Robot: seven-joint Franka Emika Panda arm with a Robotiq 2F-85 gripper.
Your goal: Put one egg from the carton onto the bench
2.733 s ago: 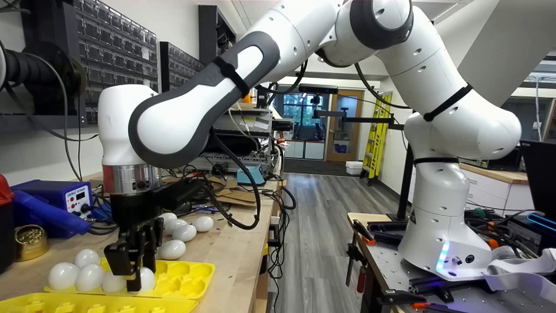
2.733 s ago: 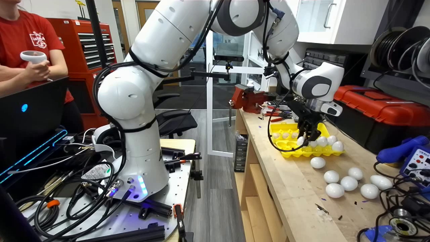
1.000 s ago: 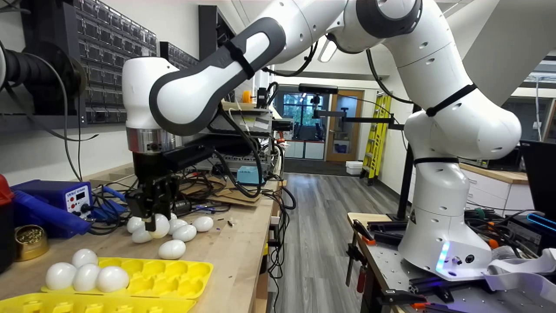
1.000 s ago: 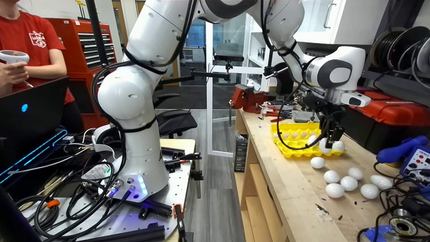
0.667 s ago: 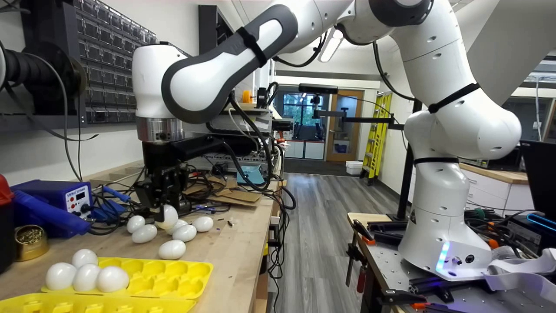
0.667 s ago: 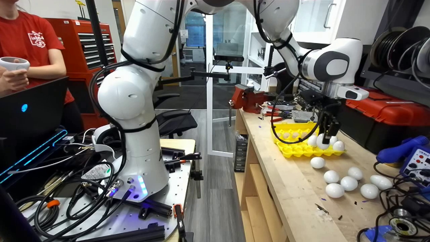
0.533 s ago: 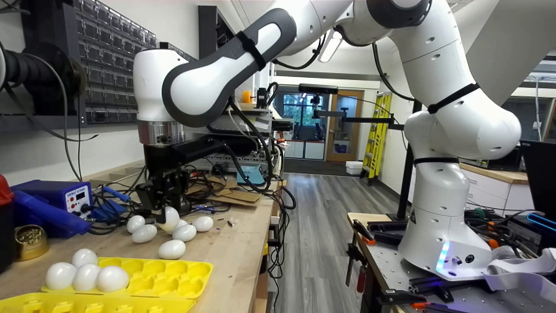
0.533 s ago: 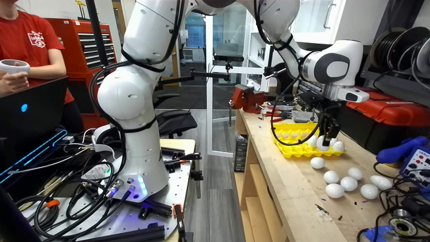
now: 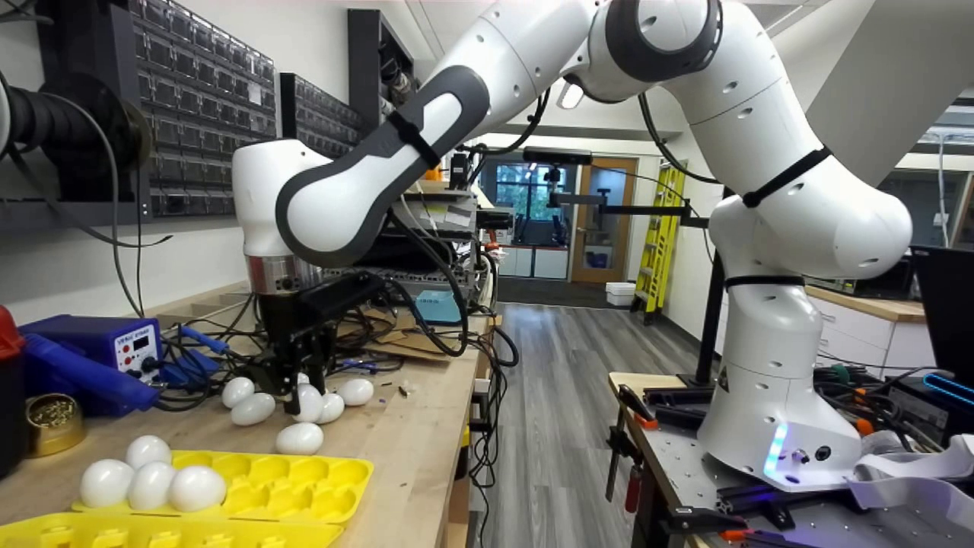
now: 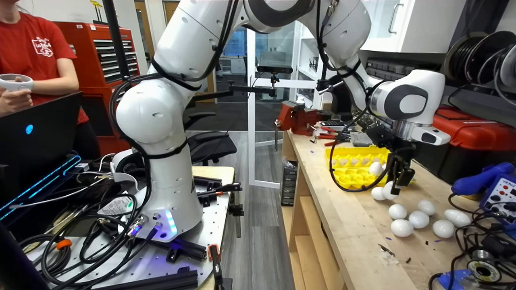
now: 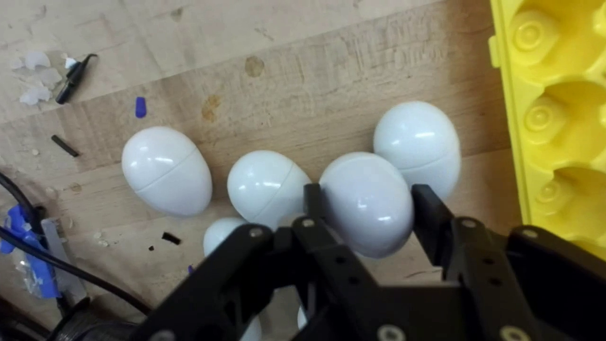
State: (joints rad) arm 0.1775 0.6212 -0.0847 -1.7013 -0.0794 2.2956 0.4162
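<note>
My gripper [image 9: 301, 405] is shut on a white egg [image 9: 309, 403], low among loose eggs on the bench [image 9: 403, 464]. In the wrist view the held egg [image 11: 367, 203] sits between both fingertips. It overlaps a loose egg [image 11: 419, 142] on the right; another loose egg [image 11: 267, 187] lies by the left finger. I cannot tell whether the held egg touches the bench. The yellow carton [image 9: 323, 487] lies open beside them, with several white eggs [image 9: 196, 489] at one end. It also shows in an exterior view [image 10: 356, 152], partly hidden by the gripper and cable.
Several loose eggs [image 10: 403, 228] lie around the gripper. A blue soldering station [image 9: 91, 350], loose cables and a red and black toolbox [image 10: 463, 141] stand along the back. A red vise [image 10: 298, 119] is at the bench's far end. A person in red [image 10: 36, 60] stands beyond the robot.
The gripper lifted the egg out of the carton and carried it over the loose eggs. In the last half second it came down among them; one loose egg beside it shifted slightly.
</note>
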